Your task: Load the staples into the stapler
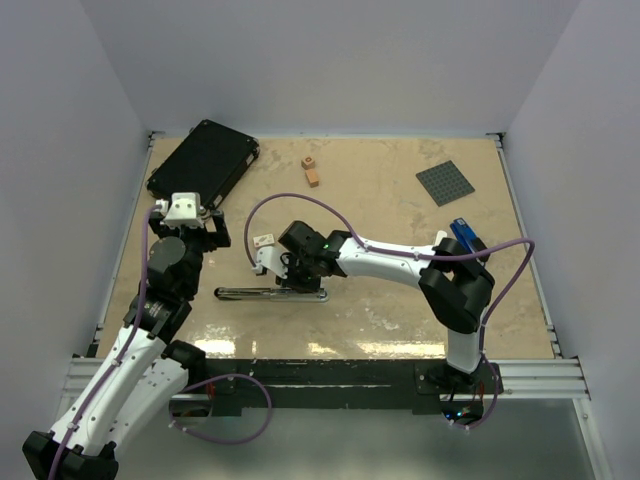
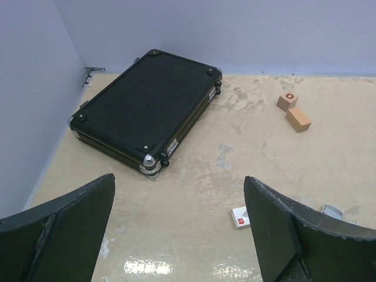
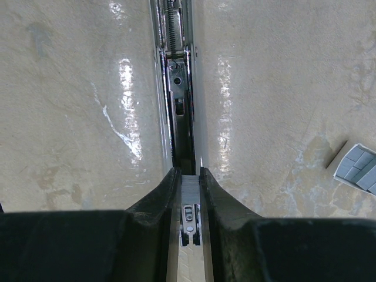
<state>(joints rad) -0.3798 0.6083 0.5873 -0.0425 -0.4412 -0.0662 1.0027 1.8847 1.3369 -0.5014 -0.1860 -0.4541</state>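
Observation:
The stapler (image 1: pixel 270 293) lies opened flat on the table, a long silver bar left of centre. From the right wrist its open channel (image 3: pixel 179 88) with a spring runs straight away from the camera. My right gripper (image 1: pixel 297 283) hangs over the channel's right end. Its jaws (image 3: pixel 189 171) are shut on the staples (image 3: pixel 189 187), a small grey ribbed block held in line with the channel just above it. Back at the left, my left gripper (image 1: pixel 188 204) is open and holds nothing (image 2: pixel 179 179). It faces the black case.
A black case (image 1: pixel 203 160) lies at the back left. A small white box (image 1: pixel 264 241) sits just behind the stapler, and its grey contents (image 3: pixel 355 167) show from the right wrist. Two wooden blocks (image 1: pixel 310 170), a grey baseplate (image 1: pixel 445 182) and a blue stapler (image 1: pixel 465 237) lie further right.

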